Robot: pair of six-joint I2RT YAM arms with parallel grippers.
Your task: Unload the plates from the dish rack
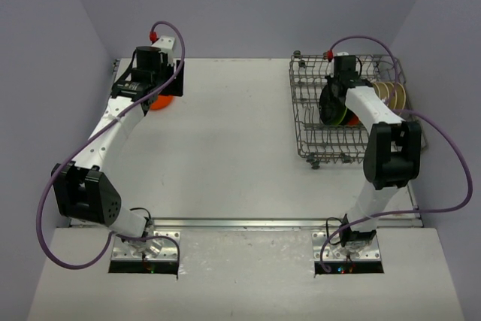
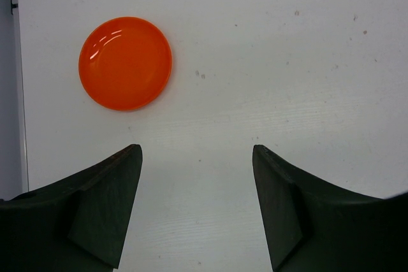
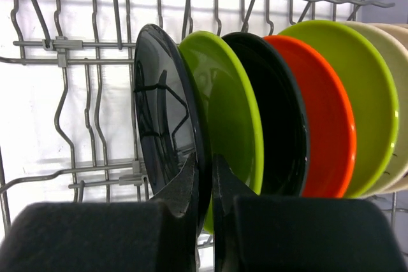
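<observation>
Several plates stand on edge in the dish rack: a black plate at the left, then a lime green one, another black one, an orange one, a second lime one and a beige one. My right gripper is shut on the rim of the leftmost black plate, one finger on each face. From above, the right gripper reaches down into the rack. At the far left, my left gripper hangs open over the table beside an orange plate lying flat.
The rack fills the table's far right corner, its wire tines close around the right hand. The flat orange plate lies near the far left edge, partly under the left wrist. Purple cables loop off both arms.
</observation>
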